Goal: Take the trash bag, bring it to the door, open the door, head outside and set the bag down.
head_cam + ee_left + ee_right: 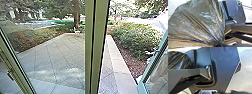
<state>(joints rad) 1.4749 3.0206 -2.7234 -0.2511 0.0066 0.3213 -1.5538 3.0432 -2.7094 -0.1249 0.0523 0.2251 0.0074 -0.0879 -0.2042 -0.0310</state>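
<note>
Your bag (198,18), dark and shiny, is at the robot's left claw (218,45). Its folds run tight into a gathered neck there, and the claw is clamped on that neck. You can't make out whether the bottom of the bag touches the ground. In the right wrist view you see a rounded, creased part of the bag beyond the robot's jointed bar (190,72), near the robot's wide dark plate (224,70). You cannot tell whether the right claw is apart or together.

Around the robot, you have bright grey pavement (246,73) beside the plate. Ahead, a green upright (96,37) stands between two views of the yard. To its left you look out on paving (55,55), with a slanting green frame (15,62) at the robot's left that carries a small dark fitting (10,75). To its right you see a pale stone edging (120,65) running away along brown ground cover (133,66) and a leafy shrub (135,37). Nearest on the right side, a tilted blue-green frame (147,75) borders a glass pane. Farther out, a tree trunk (76,17) rises past the paving's far edge.
</note>
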